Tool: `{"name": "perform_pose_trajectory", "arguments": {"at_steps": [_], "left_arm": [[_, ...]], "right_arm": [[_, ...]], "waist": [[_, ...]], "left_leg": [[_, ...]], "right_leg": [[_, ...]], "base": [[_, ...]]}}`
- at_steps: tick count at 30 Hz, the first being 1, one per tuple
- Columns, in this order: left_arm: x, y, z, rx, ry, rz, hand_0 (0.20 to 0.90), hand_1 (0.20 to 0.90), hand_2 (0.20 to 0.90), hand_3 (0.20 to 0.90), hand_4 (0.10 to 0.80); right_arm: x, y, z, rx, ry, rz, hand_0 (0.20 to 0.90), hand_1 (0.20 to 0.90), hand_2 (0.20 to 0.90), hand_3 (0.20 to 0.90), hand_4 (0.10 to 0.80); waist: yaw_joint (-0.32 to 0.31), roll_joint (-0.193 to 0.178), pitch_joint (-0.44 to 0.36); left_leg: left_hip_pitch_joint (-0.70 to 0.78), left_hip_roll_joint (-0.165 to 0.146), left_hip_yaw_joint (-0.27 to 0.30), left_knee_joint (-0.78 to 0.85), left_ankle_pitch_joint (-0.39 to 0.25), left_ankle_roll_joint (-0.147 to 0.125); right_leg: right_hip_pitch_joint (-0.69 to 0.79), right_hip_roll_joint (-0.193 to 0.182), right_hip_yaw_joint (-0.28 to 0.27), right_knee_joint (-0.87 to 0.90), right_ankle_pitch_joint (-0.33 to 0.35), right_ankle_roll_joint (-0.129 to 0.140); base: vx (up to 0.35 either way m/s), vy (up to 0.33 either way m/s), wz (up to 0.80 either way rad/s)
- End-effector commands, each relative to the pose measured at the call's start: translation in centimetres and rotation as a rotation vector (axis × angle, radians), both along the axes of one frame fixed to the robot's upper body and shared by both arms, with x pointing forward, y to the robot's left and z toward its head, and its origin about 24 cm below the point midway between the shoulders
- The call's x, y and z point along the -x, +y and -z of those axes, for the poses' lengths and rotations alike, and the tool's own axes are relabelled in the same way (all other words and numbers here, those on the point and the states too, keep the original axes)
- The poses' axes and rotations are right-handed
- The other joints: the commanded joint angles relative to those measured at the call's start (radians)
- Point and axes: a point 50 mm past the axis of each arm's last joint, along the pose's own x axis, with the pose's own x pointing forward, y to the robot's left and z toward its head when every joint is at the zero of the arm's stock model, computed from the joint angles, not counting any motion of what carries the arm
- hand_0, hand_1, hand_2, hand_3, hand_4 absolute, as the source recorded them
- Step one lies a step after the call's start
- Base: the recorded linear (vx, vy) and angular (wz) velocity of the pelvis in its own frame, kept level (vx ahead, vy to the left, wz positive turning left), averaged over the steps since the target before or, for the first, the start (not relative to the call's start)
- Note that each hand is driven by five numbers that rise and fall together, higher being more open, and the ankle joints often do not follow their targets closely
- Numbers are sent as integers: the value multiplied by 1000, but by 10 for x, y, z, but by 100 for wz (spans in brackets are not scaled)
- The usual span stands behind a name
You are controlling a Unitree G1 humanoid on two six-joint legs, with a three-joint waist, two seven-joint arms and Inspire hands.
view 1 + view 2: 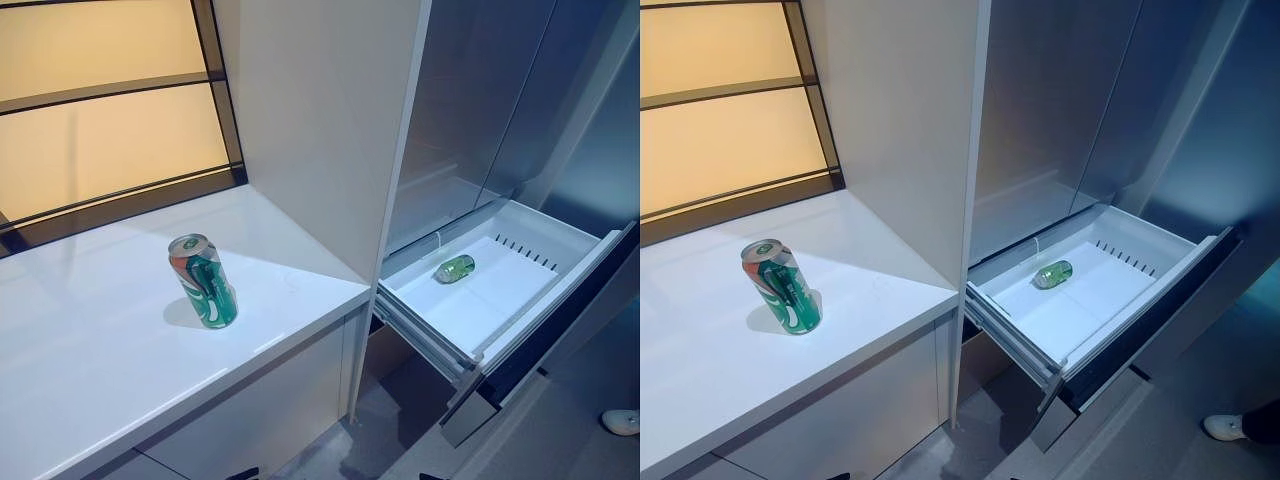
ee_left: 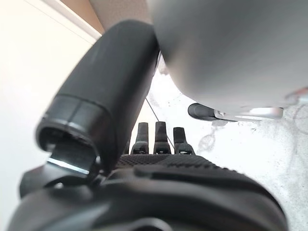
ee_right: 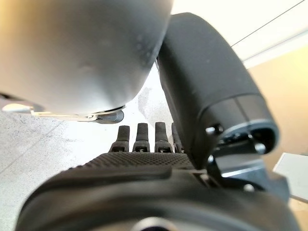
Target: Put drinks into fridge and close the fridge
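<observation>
A green, white and orange can [image 1: 204,281] stands upright on the white counter [image 1: 90,330]; it also shows in the right eye view [image 1: 782,286]. To its right the fridge's white drawer [image 1: 520,245] is pulled open, and a green drink [image 1: 454,268] lies on its side inside it, also in the right eye view [image 1: 1052,273]. My left hand [image 2: 159,144] hangs with straight fingers over the floor, holding nothing. My right hand [image 3: 144,139] hangs the same way, fingers straight and empty.
A tall white panel [image 1: 320,130] stands between the counter and the grey fridge doors [image 1: 480,100]. A window with dark frames [image 1: 110,120] lies behind the counter. A person's white shoe [image 1: 622,421] is on the floor at the lower right.
</observation>
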Motion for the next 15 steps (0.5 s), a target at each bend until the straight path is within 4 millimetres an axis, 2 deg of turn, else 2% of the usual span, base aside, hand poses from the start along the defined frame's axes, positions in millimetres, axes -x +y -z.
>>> {"name": "perform_pose_trajectory", "arguments": {"at_steps": [1, 12, 15], "left_arm": [[-33, -19, -3, 39, -81, 54, 900, 900, 900, 900, 800], [-37, -16, -4, 14, -108, 60, 900, 900, 900, 900, 800], [-40, -15, -6, -21, -128, 126, 900, 900, 900, 900, 800]], "right_arm": [[-15, 11, 0, 1, -13, -67, 900, 900, 900, 900, 800], [-15, 10, 0, 1, -10, -67, 900, 900, 900, 900, 800], [-15, 10, 0, 1, -11, -70, 900, 900, 900, 900, 800]], "waist": [[-4, 6, 40], [-2, 5, 41], [-3, 6, 43]], "left_leg": [[53, -91, 65, 4, -148, 92], [52, -92, 63, 4, -147, 92], [52, -92, 64, 4, -147, 92]], "right_leg": [[19, 43, 31, 4, -74, -3], [18, 44, 33, 4, -74, -3], [18, 44, 33, 4, -74, -3]], "base": [[0, 0, 0], [0, 0, 0], [0, 0, 0]]}}
